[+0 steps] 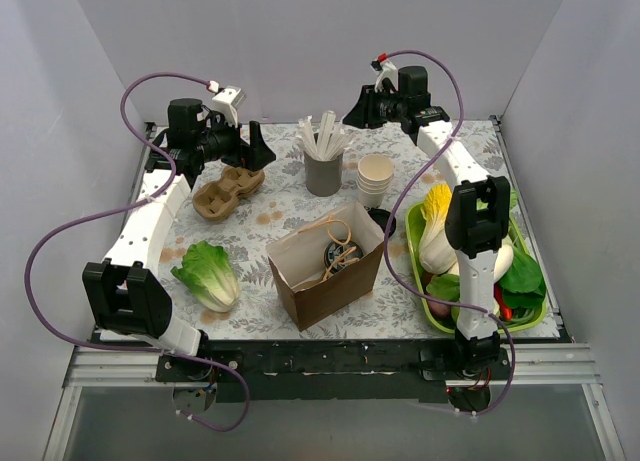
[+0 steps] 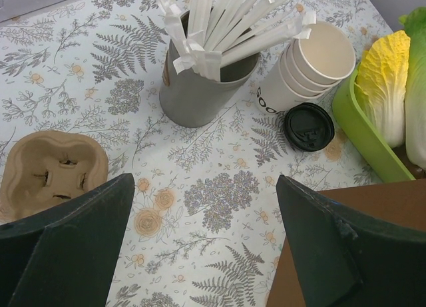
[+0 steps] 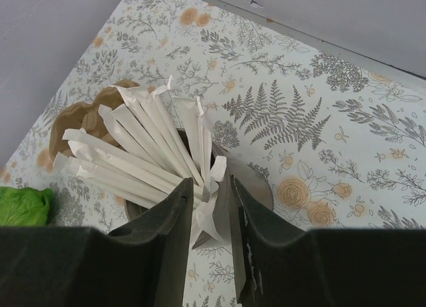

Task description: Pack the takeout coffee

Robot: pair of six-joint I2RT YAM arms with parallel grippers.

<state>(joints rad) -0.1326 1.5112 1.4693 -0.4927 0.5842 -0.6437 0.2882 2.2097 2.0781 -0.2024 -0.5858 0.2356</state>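
Brown paper bag point(image 1: 312, 293) stands open mid-table on the near side. Takeout coffee point(image 1: 335, 257) sits inside it. From the top view only its round black plastic lid shows; the bag walls hide the cup body. Green lettuce head point(image 1: 210, 274) is at the bag's 9 o'clock, lime-green plastic tray point(image 2: 363, 130) of vegetables at 3 o'clock. A second round black lid point(image 2: 308, 125) lies at the bag's 1 o'clock, just beside the stack of lidless cream paper cups point(image 1: 375, 178); can't tell if a cup is under it. Grey cup of white paper-wrapped sticks point(image 1: 323, 171) is at 12 o'clock, brown moulded-pulp cup carrier point(image 1: 228, 191) at 10 o'clock. Left gripper point(image 1: 258, 153) is near the carrier, at its 1 o'clock, jaws spread wide, nothing between. Right gripper point(image 1: 350, 114) is over the grey cup, jaws set close either side of one white stick point(image 3: 205, 217); can't tell whether it's pinched.
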